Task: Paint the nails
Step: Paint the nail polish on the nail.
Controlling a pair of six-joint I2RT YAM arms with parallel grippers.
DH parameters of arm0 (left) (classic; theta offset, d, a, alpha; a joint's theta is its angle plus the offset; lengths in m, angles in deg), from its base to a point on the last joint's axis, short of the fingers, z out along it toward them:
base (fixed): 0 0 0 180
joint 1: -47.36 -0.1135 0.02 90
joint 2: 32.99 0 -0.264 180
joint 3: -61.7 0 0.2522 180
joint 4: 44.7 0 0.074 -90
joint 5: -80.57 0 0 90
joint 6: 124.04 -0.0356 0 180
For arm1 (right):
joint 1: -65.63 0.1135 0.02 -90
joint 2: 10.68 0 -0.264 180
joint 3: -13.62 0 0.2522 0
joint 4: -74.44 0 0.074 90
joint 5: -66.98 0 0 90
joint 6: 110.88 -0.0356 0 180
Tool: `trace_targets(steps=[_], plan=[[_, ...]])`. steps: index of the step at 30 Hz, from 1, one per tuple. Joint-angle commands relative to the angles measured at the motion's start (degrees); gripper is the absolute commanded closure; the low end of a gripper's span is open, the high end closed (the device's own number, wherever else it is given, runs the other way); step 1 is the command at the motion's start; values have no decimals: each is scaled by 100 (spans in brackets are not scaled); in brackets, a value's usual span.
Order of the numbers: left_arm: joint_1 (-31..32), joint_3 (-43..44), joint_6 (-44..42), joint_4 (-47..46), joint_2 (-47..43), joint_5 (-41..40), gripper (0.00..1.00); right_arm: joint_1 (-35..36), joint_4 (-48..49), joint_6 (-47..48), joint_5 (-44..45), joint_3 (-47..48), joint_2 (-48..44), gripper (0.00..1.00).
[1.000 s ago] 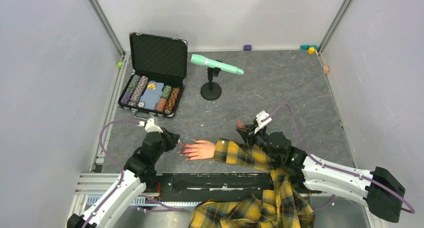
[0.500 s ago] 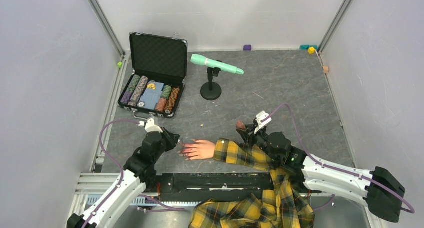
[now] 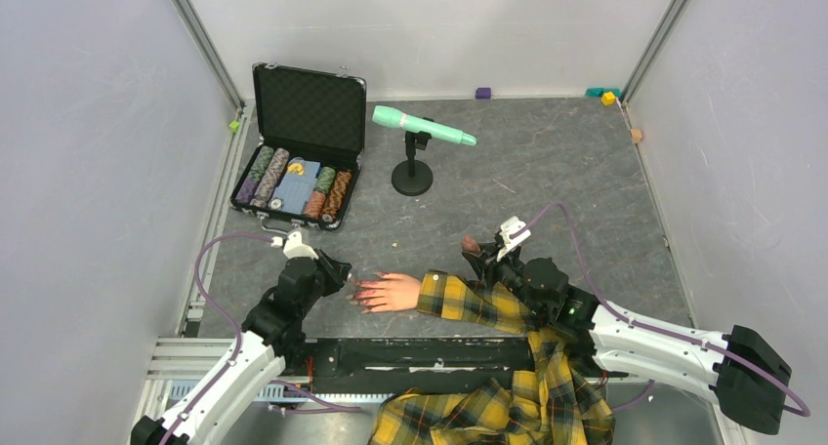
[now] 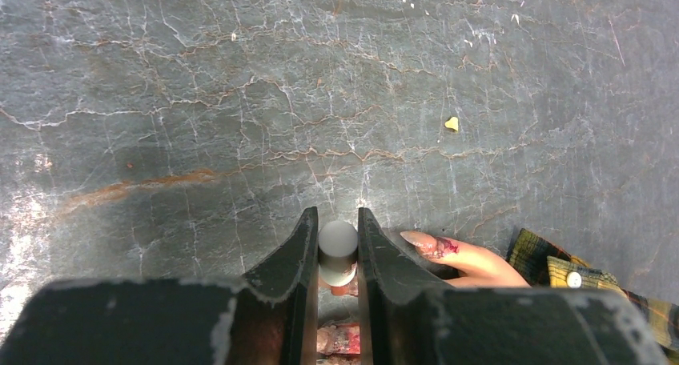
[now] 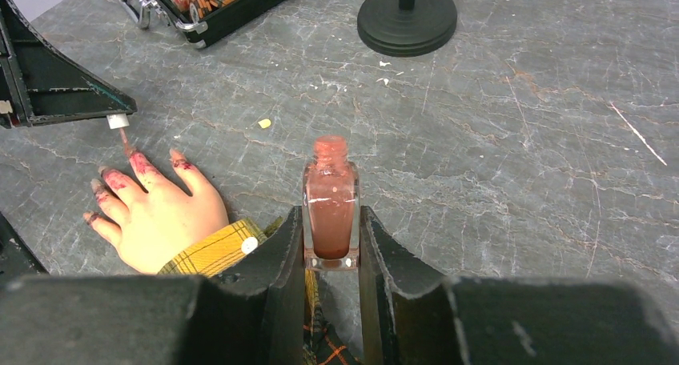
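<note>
A pale mannequin hand (image 3: 393,292) in a yellow plaid sleeve (image 3: 469,303) lies palm down near the table's front edge. Its nails (image 5: 138,162) are smeared red, and one nail (image 4: 433,244) shows beside my left fingers. My left gripper (image 4: 337,222) is shut on the white brush cap (image 4: 338,247). In the right wrist view the brush (image 5: 125,142) reaches down from the cap to a fingertip. My right gripper (image 5: 331,214) is shut on the open bottle of reddish polish (image 5: 330,203), which is held upright above the table just behind the sleeve.
An open black case of poker chips (image 3: 298,168) sits at the back left. A mint microphone (image 3: 421,127) rests on a black stand (image 3: 411,178) mid-table. Small coloured blocks (image 3: 605,96) lie by the back wall. Plaid cloth (image 3: 488,406) drapes over the front edge.
</note>
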Motion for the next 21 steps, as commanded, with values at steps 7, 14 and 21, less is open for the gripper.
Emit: trace_targets(steps=[7,14,21], plan=[[10,114,-60,-87,64,-145,98,6,336,-1,146,-26,-107,100],[11,127,-34,-60,50,-201,98,8,336,8,169,-43,-127,100],[9,122,-17,-34,31,-224,98,11,335,11,171,-43,-133,100]])
